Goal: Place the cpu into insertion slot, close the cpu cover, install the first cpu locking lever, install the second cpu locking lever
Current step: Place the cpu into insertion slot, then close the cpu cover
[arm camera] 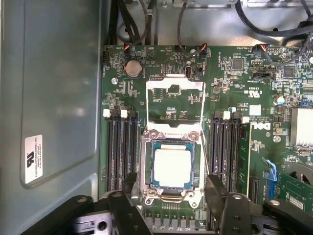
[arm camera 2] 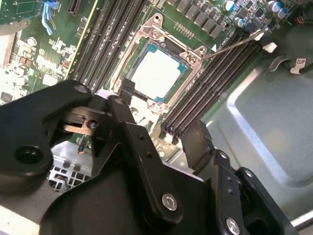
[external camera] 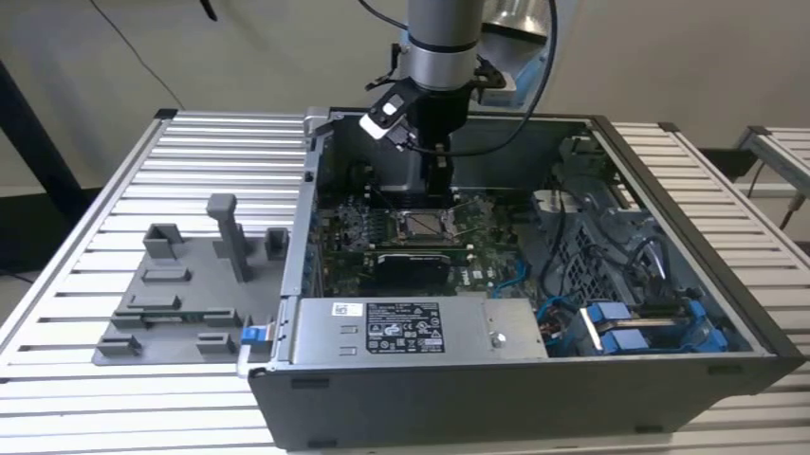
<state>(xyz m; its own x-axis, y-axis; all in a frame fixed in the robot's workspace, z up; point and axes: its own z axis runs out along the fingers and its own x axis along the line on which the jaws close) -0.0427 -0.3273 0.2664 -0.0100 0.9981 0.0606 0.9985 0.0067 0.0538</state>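
Note:
The cpu (arm camera: 171,166), a pale silvery square, lies seated in the insertion slot (arm camera: 146,169) on the green board; the second wrist view shows the cpu (arm camera 2: 156,73) too. The cpu cover (arm camera: 174,88), a thin silver frame with a window, is swung open and lies back beyond the slot. A thin locking lever (arm camera: 205,156) runs along one side of the slot, unlatched. My gripper (arm camera: 172,182) hangs just above the slot, open and empty, its black fingers (arm camera: 215,188) either side of the cpu. In the exterior view the gripper (external camera: 439,185) reaches down into the case over the slot (external camera: 424,225).
Black memory slots (arm camera: 122,152) flank the socket. The case's grey metal wall (arm camera: 49,98) rises close by. A grey power supply box (external camera: 393,327) sits at the case front, blue connectors (external camera: 627,327) and cables at the exterior view's right, a grey fixture plate (external camera: 190,284) at its left.

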